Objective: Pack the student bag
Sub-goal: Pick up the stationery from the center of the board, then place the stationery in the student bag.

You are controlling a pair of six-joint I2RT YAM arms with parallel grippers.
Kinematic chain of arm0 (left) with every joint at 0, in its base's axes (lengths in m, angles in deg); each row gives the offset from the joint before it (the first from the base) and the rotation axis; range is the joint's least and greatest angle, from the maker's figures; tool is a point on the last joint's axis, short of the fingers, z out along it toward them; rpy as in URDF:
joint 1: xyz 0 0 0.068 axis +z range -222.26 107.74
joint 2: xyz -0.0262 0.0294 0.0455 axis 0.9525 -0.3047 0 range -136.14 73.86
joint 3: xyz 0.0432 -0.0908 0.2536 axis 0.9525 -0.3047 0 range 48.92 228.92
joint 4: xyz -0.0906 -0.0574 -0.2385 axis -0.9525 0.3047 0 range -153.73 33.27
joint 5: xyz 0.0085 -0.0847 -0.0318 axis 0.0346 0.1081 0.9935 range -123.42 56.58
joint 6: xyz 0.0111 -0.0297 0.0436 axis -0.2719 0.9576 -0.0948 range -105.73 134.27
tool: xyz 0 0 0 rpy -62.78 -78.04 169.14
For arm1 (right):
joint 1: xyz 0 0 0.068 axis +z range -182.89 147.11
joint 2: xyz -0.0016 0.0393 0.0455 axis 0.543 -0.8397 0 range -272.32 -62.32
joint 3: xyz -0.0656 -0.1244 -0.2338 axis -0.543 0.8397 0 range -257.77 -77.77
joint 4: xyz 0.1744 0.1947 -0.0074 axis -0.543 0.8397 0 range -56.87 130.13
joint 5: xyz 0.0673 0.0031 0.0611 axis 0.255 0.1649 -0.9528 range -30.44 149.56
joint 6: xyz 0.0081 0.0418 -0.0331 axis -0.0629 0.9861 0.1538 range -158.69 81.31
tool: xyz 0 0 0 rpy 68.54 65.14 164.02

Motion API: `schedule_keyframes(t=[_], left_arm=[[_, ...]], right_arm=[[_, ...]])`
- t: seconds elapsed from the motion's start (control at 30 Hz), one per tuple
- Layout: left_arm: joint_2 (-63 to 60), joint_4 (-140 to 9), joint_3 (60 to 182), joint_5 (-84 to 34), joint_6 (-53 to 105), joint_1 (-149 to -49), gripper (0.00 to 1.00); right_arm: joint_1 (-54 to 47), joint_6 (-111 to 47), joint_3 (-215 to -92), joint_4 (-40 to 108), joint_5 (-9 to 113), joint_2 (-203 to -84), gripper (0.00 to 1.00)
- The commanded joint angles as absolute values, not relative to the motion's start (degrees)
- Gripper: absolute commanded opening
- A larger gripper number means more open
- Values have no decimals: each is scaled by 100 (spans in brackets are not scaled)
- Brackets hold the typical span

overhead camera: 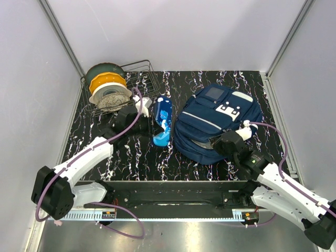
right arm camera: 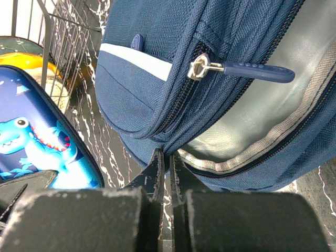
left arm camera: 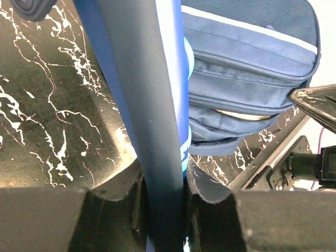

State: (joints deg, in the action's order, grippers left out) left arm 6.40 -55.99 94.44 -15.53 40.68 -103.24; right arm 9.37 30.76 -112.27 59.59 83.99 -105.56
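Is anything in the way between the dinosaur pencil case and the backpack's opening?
Nothing visible. The left gripper holds the pencil case just left of the backpack, only bare table between it and the opening.

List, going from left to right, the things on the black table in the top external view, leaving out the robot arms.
wire basket holding stacked dishes → blue pencil case → student bag

pencil case (left arm camera: 142,105) cut off top, bottom; student bag (right arm camera: 157,31) cut off right
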Motion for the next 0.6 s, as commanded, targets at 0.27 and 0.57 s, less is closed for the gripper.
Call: schedule_keyframes(t=[0.27,0.57], left_arm=[[1330,-5320,9884,-767,3800,-10302,0],[2122,-5687,9401,980,3870,-10302,0]], right_arm=[[1009,3038,-11723,5721,8391,-10249,0],[991,2890,-12303,5651,8742,-10293,0]])
